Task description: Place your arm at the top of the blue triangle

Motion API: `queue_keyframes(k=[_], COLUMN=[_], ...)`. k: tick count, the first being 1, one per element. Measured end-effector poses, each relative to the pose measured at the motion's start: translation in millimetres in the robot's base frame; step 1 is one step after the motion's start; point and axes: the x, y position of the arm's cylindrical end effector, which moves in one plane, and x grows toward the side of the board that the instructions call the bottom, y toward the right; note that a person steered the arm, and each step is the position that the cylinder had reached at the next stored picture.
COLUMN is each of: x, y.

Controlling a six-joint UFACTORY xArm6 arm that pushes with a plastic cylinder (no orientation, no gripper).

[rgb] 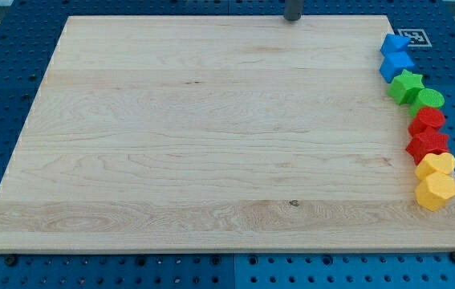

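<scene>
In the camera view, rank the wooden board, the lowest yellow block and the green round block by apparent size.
1. Wooden board, by far.
2. Lowest yellow block.
3. Green round block.
The yellow block sits nearer the view's bottom, so nearness may exaggerate its size.

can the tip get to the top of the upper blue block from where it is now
Probably yes: my tip sits at the board's top edge, left of the blue blocks, with only bare wood between them.

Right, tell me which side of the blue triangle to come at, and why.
No grip here: my tip only pushes. The task wants it at the blue triangle's top edge. That side looks free, while the second blue block crowds its bottom. My tip sits at the view's top, well left of it, so I'd likely approach from the upper left.
</scene>
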Motion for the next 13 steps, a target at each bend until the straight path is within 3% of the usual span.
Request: queue_keyframes(k=[5,8,13], x=[-0.6,-1.1,21.8], y=[-3.1,82.3,147.5])
